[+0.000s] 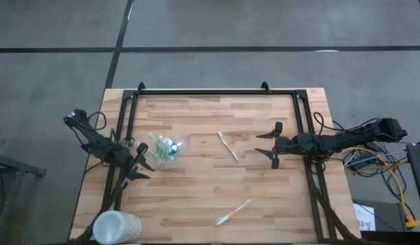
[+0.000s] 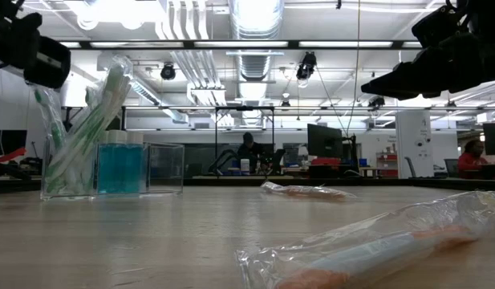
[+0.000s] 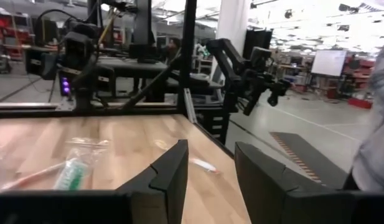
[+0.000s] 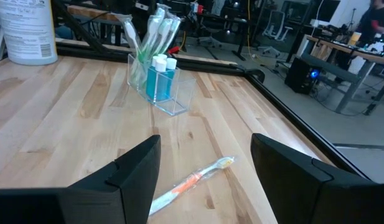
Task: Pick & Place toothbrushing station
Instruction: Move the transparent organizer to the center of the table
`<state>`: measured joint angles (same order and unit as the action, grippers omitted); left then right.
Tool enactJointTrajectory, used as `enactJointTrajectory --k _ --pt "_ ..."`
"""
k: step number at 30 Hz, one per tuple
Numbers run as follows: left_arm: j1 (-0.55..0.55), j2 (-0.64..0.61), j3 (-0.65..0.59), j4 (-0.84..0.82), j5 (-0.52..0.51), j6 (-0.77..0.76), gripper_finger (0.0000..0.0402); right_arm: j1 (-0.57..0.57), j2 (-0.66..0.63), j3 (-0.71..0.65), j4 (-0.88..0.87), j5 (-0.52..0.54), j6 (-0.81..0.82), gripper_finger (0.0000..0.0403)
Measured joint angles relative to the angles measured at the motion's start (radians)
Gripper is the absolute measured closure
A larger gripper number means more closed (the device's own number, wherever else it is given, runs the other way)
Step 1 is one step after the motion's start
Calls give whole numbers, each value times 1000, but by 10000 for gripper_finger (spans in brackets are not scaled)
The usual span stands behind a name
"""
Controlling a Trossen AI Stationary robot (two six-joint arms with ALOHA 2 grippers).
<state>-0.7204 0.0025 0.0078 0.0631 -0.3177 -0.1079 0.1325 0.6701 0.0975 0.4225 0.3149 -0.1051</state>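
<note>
On pale planked wood, clear boxy toothbrushing station (image 4: 155, 84), seemingly upright.

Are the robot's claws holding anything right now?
No. The left gripper is open beside the clear holder, and the right gripper is open above the table, near a wrapped toothbrush. Both are empty.
</note>
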Motion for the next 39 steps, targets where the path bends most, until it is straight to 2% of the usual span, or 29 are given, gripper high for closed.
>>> enactJointTrajectory --k 29,35,39 --pt "0 50 -1 -16 15 -5 266 0 0 0 0 0 -3 158" --pt "0 50 -1 -17 14 -5 266 -3 0 0 0 33 -344 158" --pt "0 50 -1 -17 14 -5 266 -3 0 0 0 33 -469 158"
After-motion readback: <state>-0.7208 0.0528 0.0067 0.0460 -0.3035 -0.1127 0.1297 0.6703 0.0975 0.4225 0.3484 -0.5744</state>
